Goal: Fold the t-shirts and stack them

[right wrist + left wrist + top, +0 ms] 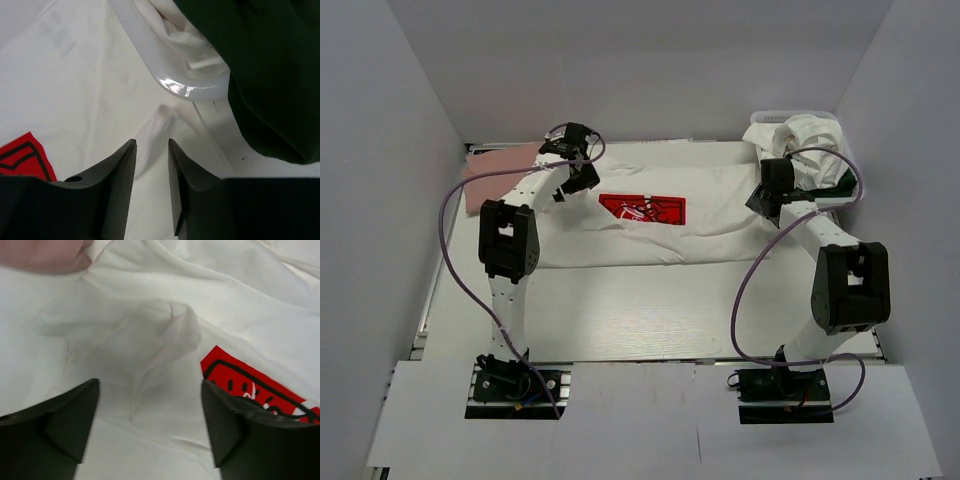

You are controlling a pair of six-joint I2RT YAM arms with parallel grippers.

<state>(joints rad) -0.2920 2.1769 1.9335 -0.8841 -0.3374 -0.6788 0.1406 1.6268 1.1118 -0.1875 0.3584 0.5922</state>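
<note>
White t-shirt (720,215) with a red print (642,209) lies spread over the far half of the table (620,320); the left gripper (150,385) hangs above its left part, jaws wide and empty; the right gripper (152,142) is at its right edge, jaws nearly together — whether they pinch cloth cannot be told. Beyond: a pink t-shirt (500,162) far left, and far right the basket (190,90) — a dark green t-shirt (270,75) draped at its rim.

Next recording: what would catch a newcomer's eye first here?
The red print on the big white t-shirt spread across the table, on its far half. Next, the salmon-pink shirt at the far left corner, and the white basket at far right, heaped with white and dark green cloth.
</note>
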